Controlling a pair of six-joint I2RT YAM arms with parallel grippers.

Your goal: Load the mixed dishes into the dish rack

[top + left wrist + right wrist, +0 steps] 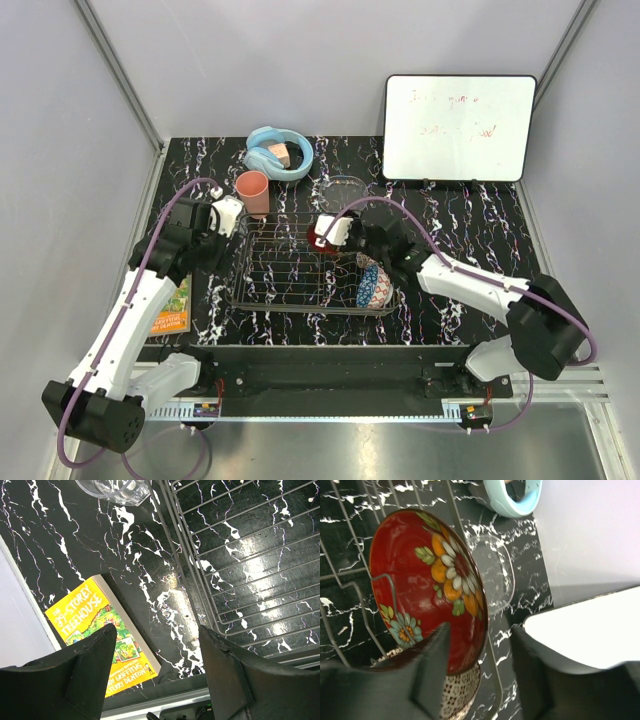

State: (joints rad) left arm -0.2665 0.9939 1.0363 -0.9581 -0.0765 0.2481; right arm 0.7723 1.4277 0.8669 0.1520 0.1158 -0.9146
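Observation:
The chrome dish rack stands mid-table. In its right end lies the blue patterned bowl. The red gold-decorated dish stands tilted at the rack's far right edge, with the small beige patterned bowl under it. My right gripper is open, its jaws on either side of the red dish's rim without closing on it. The clear glass bowl and salmon-pink cup sit behind the rack. My left gripper is open and empty left of the rack. The glass tumbler is just ahead of it.
The orange book lies left of the rack, also seen from above. Light blue headphones sit at the back. The whiteboard leans at the back right, close to my right gripper. Grey walls enclose the table.

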